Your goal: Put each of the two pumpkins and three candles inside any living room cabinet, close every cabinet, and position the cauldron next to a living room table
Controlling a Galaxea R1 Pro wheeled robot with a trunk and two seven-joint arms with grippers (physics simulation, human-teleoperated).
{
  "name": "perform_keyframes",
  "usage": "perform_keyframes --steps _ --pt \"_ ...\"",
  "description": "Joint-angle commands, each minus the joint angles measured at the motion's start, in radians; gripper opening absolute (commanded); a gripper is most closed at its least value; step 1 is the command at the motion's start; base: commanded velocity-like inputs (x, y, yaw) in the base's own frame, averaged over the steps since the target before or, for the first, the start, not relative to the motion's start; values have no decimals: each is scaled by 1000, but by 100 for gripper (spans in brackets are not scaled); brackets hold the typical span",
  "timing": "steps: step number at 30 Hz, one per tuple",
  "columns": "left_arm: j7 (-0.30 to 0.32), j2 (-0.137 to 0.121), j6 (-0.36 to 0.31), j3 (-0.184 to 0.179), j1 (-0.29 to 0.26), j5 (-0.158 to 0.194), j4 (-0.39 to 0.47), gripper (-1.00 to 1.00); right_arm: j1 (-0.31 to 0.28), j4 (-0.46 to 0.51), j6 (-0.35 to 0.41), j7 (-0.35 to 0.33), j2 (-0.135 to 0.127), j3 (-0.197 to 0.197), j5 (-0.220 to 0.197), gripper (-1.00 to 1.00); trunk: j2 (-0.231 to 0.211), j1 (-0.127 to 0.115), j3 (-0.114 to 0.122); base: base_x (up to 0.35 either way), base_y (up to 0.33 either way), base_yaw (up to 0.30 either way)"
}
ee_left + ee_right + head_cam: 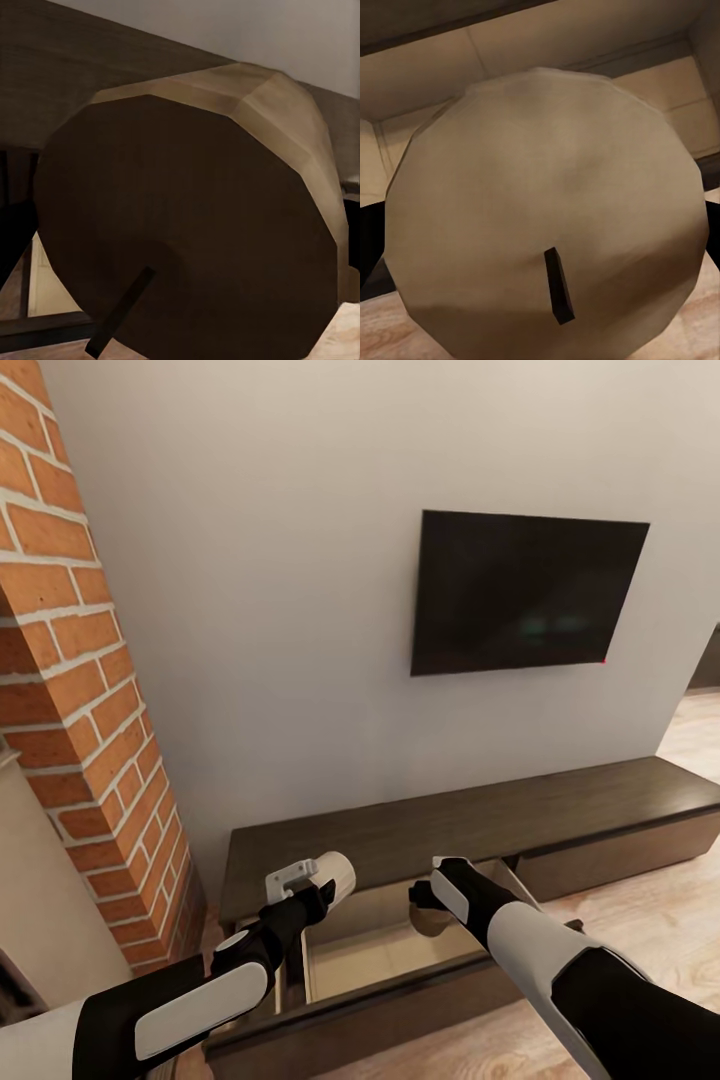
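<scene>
Left gripper [300, 890] was clenched on a candle [333, 872], held over the open drawer's [370, 960] rear edge at 11 o'clock. Right gripper [432, 895], at 1 o'clock, gripped a second candle [547, 225] above the tan interior, its wick [559, 285] facing the wrist camera. Cabinet [480, 825] top lay bare behind; brick column [90, 690] crowded the left arm.

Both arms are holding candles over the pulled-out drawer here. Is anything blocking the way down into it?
Nothing visible does. The drawer of the cabinet is open, its tan inside exposed below the left gripper's candle and the right gripper's candle.
</scene>
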State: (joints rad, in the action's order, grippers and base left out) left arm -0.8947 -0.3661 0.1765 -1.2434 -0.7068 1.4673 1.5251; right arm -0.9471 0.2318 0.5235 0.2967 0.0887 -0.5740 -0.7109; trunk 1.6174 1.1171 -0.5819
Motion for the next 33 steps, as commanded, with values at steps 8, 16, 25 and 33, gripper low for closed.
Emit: perform_keyframes --steps 8,16,25,33 --pt "0 1 7 -4 -2 9 -6 -100 -1 0 -15 6 -5 -5 -11 -100 57 31 -26 0 0 0" --pt "1 0 6 -3 -2 8 -6 -100 0 0 -20 5 -6 -5 -12 -100 113 61 -51 0 0 0" --pt "0 0 6 -2 -2 8 -6 -100 0 0 -20 5 -6 -5 -12 -100 176 96 -79 0 0 0" --pt "0 -1 7 -3 -2 8 -5 -100 1 -2 -20 5 -6 -5 -12 -100 232 127 -105 0 0 0"
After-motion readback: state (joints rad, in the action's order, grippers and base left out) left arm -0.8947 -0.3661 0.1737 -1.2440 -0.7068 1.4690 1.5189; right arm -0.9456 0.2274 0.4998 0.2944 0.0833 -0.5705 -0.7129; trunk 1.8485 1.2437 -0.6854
